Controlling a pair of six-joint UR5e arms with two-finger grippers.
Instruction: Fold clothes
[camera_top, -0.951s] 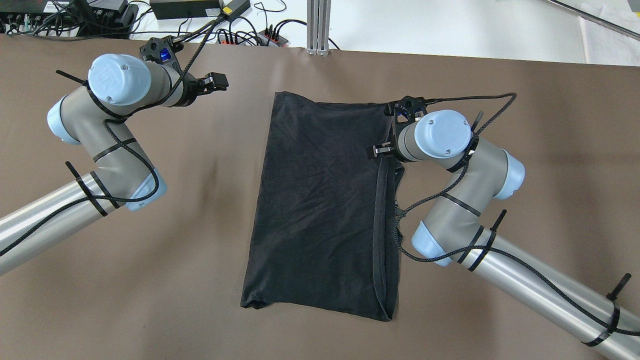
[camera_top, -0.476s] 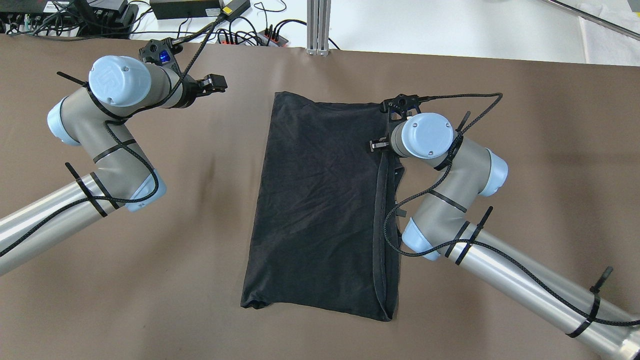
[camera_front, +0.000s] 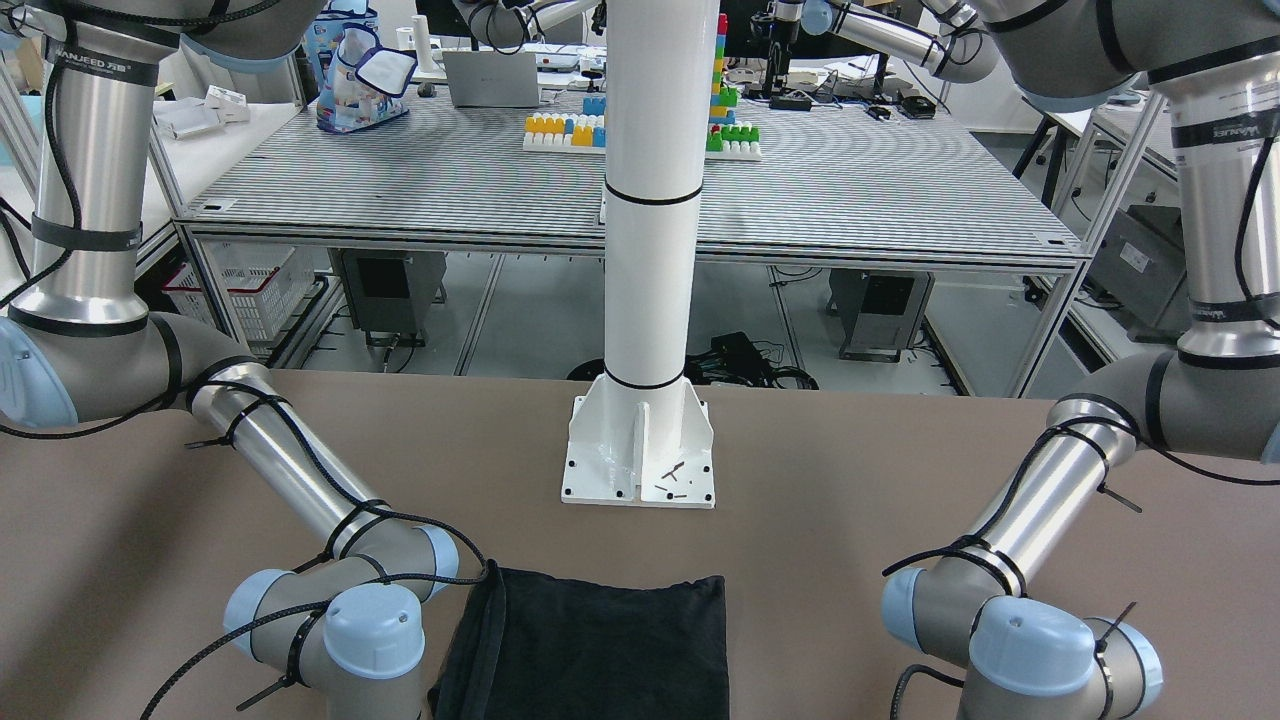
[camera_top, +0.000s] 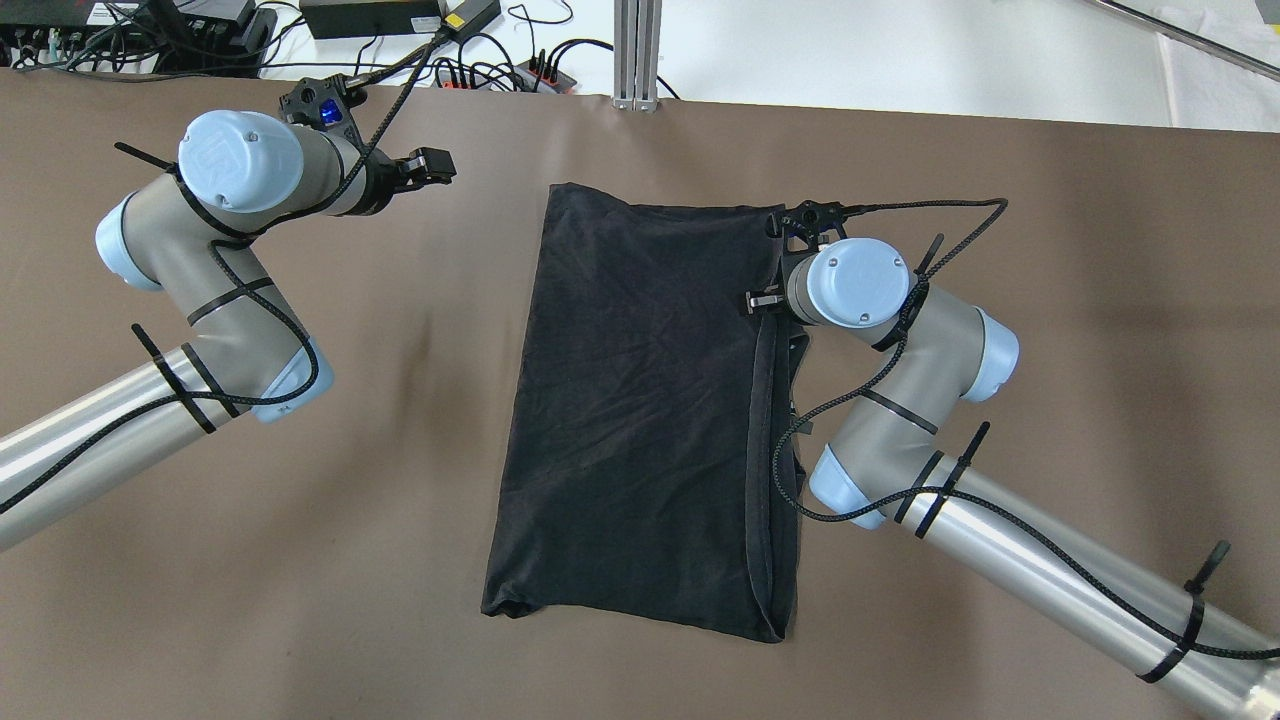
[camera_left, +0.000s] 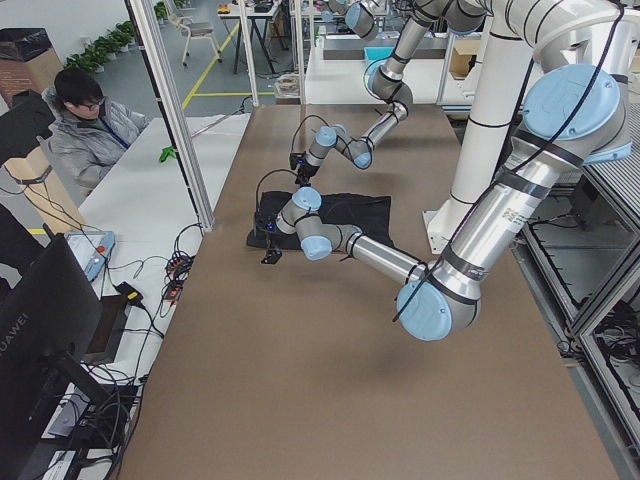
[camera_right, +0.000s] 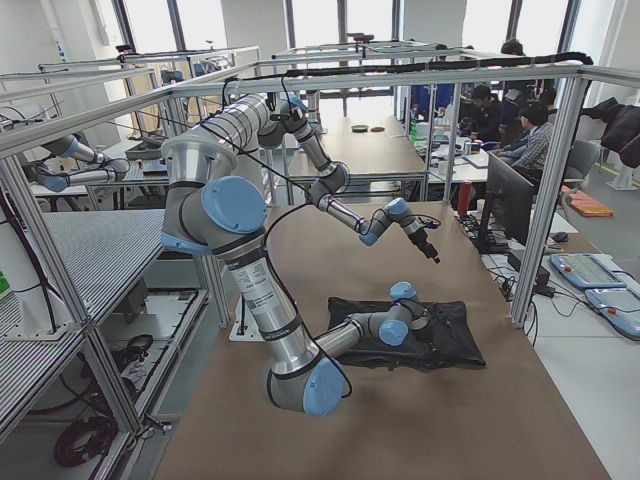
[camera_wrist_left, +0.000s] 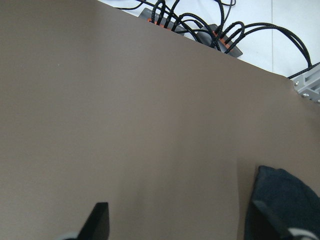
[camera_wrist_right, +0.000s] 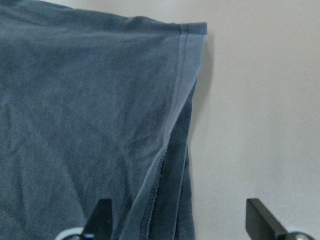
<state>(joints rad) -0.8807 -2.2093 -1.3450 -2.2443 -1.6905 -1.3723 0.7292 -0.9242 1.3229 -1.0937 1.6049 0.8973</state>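
Note:
The clothes are one black garment (camera_top: 640, 400) lying folded flat on the brown table (camera_top: 400, 500), with a hemmed double layer along its right side. Its near end also shows in the front-facing view (camera_front: 600, 650). My right gripper (camera_top: 765, 300) hovers open over that hemmed edge near the far right corner. In the right wrist view (camera_wrist_right: 177, 205) one finger is above the cloth (camera_wrist_right: 75, 100) and the other above bare table. My left gripper (camera_top: 430, 165) hangs open over bare table, left of the garment's far left corner (camera_wrist_left: 285, 200), holding nothing.
The white pillar's base plate (camera_front: 640, 440) stands on the table behind the garment's near end. Power strips and cables (camera_top: 500, 75) and an aluminium post (camera_top: 637, 50) line the far table edge. A person (camera_left: 85, 120) sits beyond that edge.
My right arm's wrist and elbow have drawn in closer to the garment's right edge; its gripper stays open over the hem. The left arm and the garment have not moved.

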